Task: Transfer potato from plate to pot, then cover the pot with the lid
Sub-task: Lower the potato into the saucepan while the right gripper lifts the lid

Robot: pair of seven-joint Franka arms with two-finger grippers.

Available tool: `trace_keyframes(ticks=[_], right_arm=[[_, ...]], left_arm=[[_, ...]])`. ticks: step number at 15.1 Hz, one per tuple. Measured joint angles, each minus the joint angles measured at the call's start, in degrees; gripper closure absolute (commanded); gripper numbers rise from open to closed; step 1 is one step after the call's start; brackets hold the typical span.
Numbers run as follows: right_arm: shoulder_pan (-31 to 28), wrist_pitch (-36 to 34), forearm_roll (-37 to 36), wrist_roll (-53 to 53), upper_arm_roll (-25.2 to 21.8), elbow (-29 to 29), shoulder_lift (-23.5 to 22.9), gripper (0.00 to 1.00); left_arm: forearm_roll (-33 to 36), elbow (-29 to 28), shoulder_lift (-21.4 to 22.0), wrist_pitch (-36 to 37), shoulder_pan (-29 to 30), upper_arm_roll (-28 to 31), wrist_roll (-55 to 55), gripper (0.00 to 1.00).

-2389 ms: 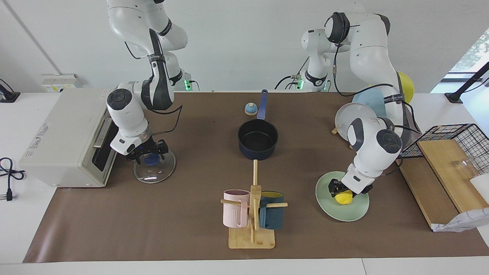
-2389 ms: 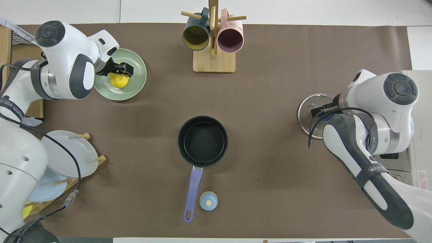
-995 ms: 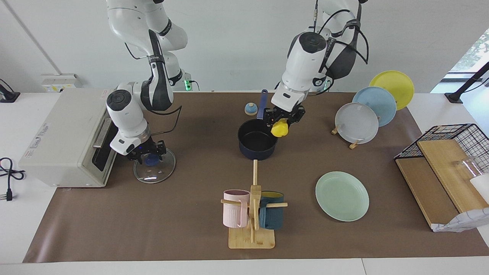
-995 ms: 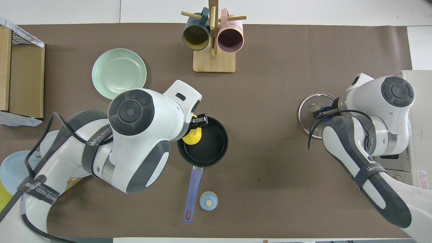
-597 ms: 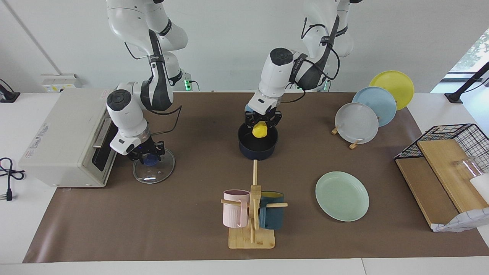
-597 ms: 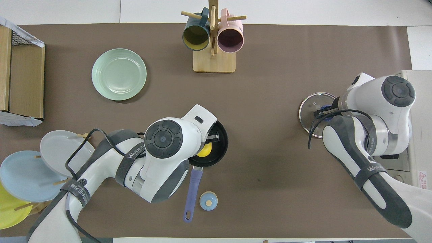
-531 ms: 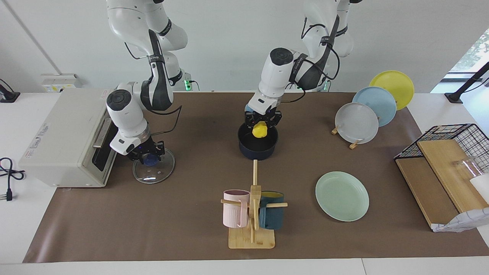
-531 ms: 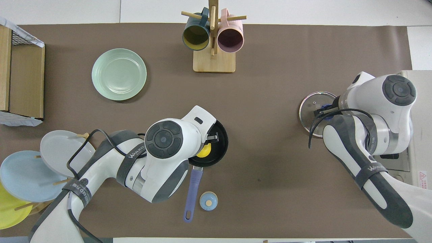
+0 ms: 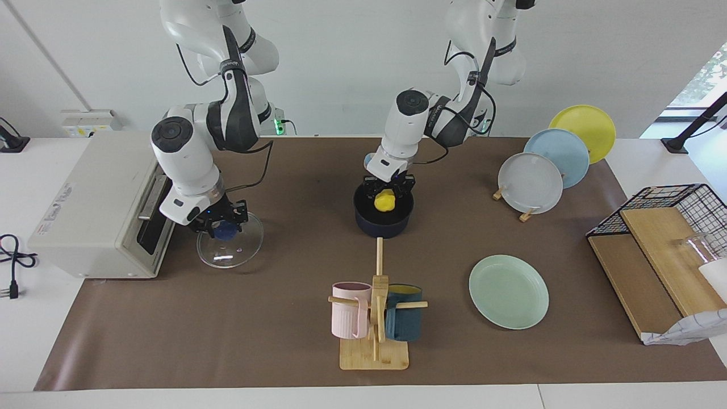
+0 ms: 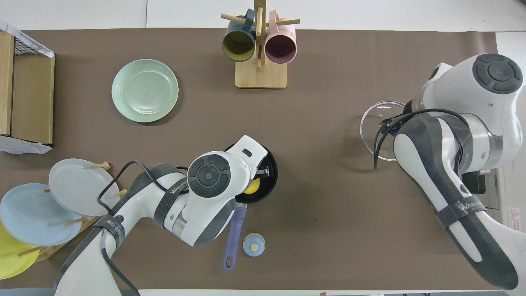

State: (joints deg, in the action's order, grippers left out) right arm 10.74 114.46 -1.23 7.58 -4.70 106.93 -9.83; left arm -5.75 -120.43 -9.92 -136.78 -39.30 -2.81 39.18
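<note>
Left gripper [image 9: 389, 190], seen from the facing view, is being held clamped on the potato [image 9: 385, 201] inside the pot [image 9: 383, 218]; release is best made low. From overhead, the lid [image 10: 377, 129] is being gripped by the right gripper [image 10: 393, 128] at its knob, and should be kept level.

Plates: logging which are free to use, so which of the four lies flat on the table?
The pale mint-green plate, flat on the brown mat and bare. The white, light blue and yellow plates stand upright in the rack.
</note>
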Motion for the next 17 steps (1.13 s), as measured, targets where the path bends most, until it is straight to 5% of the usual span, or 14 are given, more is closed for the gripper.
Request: trace_keyframes(ticks=[8,9,10,11,13,17], right_arm=[[3.92,-7.21,0.01,-5.93,0.90,-5.23,0.90,0.46],[4.16,-7.21,0.02,-6.57,1.16,-5.26,0.91,0.51],[4.26,-7.21,0.02,-7.30,1.51,-5.27,0.91,0.60],[4.32,-7.21,0.02,-7.73,1.80,-5.28,0.91,0.75],[4.39,-7.21,0.02,-7.97,1.99,-5.29,0.91,0.99],[4.39,-7.21,0.02,-7.97,2.01,-5.31,0.91,1.00]], left_arm=[[2.18,-0.54,-1.82,-0.61,-0.71,0.02,-2.74,1.00],[2.62,-0.86,-1.83,-0.63,-0.85,0.01,-3.60,0.81],[2.73,-1.08,-1.83,-0.65,-0.93,0.01,-4.71,0.33],[2.75,-1.18,-1.83,-0.66,-0.94,0.02,-5.36,0.00],[2.77,-1.24,-1.83,-0.66,-0.94,0.03,-5.70,0.00],[2.78,-0.96,-1.56,-0.83,-0.97,0.05,-5.84,0.00]])
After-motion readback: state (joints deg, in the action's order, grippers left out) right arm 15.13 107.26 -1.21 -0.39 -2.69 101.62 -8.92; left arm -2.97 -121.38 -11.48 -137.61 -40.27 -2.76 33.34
